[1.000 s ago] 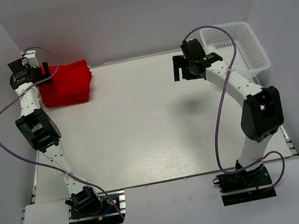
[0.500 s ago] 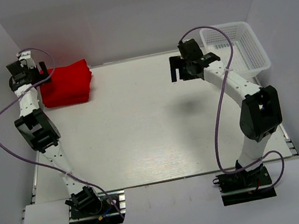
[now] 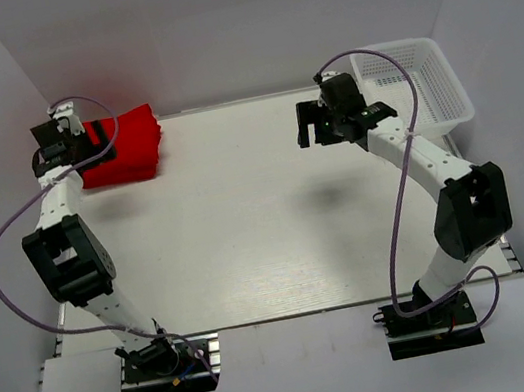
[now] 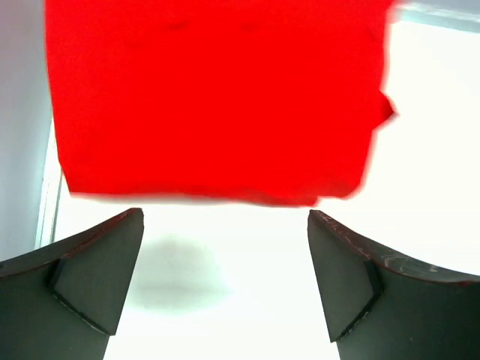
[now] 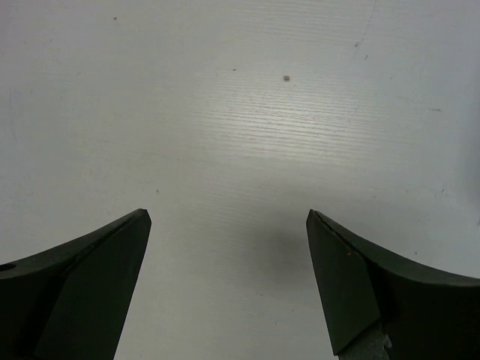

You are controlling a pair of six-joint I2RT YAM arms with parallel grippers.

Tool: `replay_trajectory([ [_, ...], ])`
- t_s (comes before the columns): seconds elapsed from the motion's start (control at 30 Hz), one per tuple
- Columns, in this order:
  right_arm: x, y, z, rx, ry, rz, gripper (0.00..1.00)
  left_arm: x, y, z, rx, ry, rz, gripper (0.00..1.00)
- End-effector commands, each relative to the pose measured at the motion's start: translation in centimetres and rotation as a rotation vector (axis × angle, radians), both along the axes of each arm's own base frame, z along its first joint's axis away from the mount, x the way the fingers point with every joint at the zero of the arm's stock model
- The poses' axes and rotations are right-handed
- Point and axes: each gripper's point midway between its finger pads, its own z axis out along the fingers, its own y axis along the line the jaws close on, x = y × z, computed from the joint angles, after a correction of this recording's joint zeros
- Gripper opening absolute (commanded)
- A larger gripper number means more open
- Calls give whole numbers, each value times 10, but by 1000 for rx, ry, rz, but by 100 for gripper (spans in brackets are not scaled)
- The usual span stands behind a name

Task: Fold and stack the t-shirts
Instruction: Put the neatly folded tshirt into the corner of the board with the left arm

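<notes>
The left arm (image 3: 69, 255) is stretched along the left side to the far left corner, with the elbow raised. The left gripper (image 4: 223, 216) is held with its jaws spread wide and nothing between them. The right arm (image 3: 417, 153) is bent toward the far middle. The right gripper (image 5: 229, 214) is pointed downward, its jaws likewise parted and empty.

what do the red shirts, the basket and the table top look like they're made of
t-shirts: soft matte red cloth, maybe cotton knit; folded layers with rounded, uneven edges.
basket: white plastic by its look; stiff open mesh walls and rim.
table: hard, smooth white board, perhaps laminate; right wrist view shows fine lines and specks.
</notes>
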Motion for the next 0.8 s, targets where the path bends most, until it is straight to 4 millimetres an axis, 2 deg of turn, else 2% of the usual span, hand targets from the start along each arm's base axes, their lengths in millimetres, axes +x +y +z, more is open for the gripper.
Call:
replay_trajectory([
  [0.0, -3, 10, 36, 94, -109, 42, 90, -22, -27, 65, 7, -145, 30, 100],
  [0.03, -10, 6, 37, 96, -117, 38, 90, -37, -22, 70, 35, -148, 94, 100],
  [0.1, -15, 3, 37, 97, -118, 38, 90, -42, -27, 83, 8, -171, 95, 100],
  [0.13, -25, 0, 37, 100, -122, 46, 90, -44, -29, 98, 18, -175, 103, 100],
  [0.2, -32, -1, 43, 115, -143, 50, 90, -51, -29, 118, 17, -182, 118, 100],
  [0.27, -42, -8, 41, 108, -148, 37, 90, -63, -37, 118, 4, -160, 114, 100],
  [0.3, -47, -15, 41, 96, -159, 16, 90, -75, -44, 117, -8, -161, 111, 100],
  [0.33, -51, -19, 48, 98, -181, 10, 90, -82, -46, 116, -19, -160, 117, 100],
  [0.37, -55, -25, 36, 85, -161, -8, 90, -87, -55, 113, -28, -156, 95, 100],
  [0.4, -58, -28, 42, 84, -182, -12, 90, -95, -59, 103, -59, -136, 99, 100],
  [0.43, -62, -31, 46, 82, -195, -15, 90, -101, -68, 109, -63, -153, 77, 100],
  [0.47, -64, -35, 39, 70, -185, -29, 90, -105, -78, 108, -72, -142, 50, 100],
  [0.5, -66, -35, 43, 75, -195, -26, 90, -111, -85, 100, -91, -121, 40, 100],
  [0.53, -68, -36, 46, 72, -204, -23, 90, -114, -89, 100, -92, -124, 31, 100],
  [0.63, -73, -39, 45, 80, -203, -34, 90, -123, -120, 102, -138, -135, -34, 100],
  [0.67, -73, -40, 41, 79, -194, -38, 90, -120, -139, 97, -158, -145, -87, 100],
  [0.73, -75, -41, 39, 79, -186, -48, 90, -119, -164, 99, -184, -160, -149, 100],
  [0.77, -75, -42, 39, 82, -184, -63, 90, -121, -187, 89, -198, -129, -199, 100],
])
